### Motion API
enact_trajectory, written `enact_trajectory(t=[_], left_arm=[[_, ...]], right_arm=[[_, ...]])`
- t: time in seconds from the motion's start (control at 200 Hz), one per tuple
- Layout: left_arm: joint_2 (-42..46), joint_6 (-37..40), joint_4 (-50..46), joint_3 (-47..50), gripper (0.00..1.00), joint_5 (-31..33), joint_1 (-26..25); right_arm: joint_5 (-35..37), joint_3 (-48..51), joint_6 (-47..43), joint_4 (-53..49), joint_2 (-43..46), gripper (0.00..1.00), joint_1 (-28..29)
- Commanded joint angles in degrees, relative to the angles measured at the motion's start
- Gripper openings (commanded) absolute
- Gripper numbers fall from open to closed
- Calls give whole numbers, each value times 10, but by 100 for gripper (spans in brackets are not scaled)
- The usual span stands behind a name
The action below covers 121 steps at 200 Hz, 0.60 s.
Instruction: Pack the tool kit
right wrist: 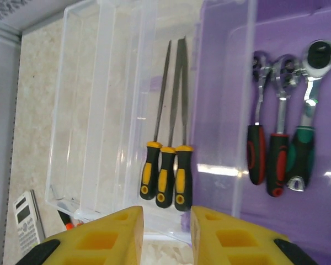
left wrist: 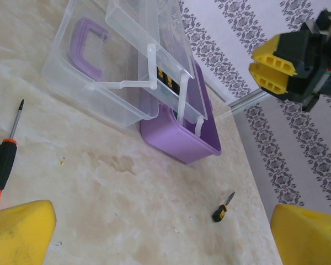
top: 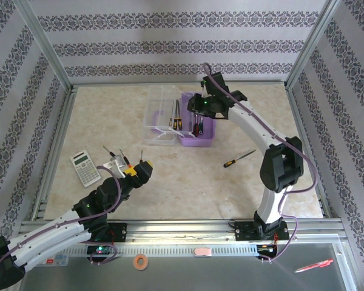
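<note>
Packing progress: part done, by my reading. The purple case stands open on the counter, with its clear lid laid back on the case's left side and the purple handle on that lid.
Already in the case: three ratchet wrenches lie side by side in the purple base. Three yellow-and-black-handled tools lie side by side in the clear tray, just left of the base.
Not yet packed: one yellow-and-black screwdriver lies loose on the counter, right of the case and nearer the arm bases. An orange-handled screwdriver lies well off the case's near-left corner. A few more small drivers lie near it, count unclear.
Right gripper: above the case, over the purple base. Fingers stand at a narrow gap with nothing between them.
Left gripper: near-left of the case, low over the counter beside the loose drivers. Fingers are spread wide and empty.
Calculator: far left of the case, not part of the kit.
Remaining, as a judgement: bring the loose drivers to the case, fold the tray in, shut the lid.
</note>
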<state>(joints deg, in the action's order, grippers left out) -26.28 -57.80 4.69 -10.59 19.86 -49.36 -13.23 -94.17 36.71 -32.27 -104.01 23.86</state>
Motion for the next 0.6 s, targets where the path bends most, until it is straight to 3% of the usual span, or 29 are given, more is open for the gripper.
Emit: enact_trajectory(t=[0.0,0.465,0.6], left_arm=[[9,-15,-16,14,100,7,8],[-13,-22,24,28,100,-52,8],[-11,-30,22,33,100,-61,8]], right_arm=[[36,45,1,5,40,29,-15],[87,277,0,8,199,32,-122],[27,320,7,10,204,34,-162]])
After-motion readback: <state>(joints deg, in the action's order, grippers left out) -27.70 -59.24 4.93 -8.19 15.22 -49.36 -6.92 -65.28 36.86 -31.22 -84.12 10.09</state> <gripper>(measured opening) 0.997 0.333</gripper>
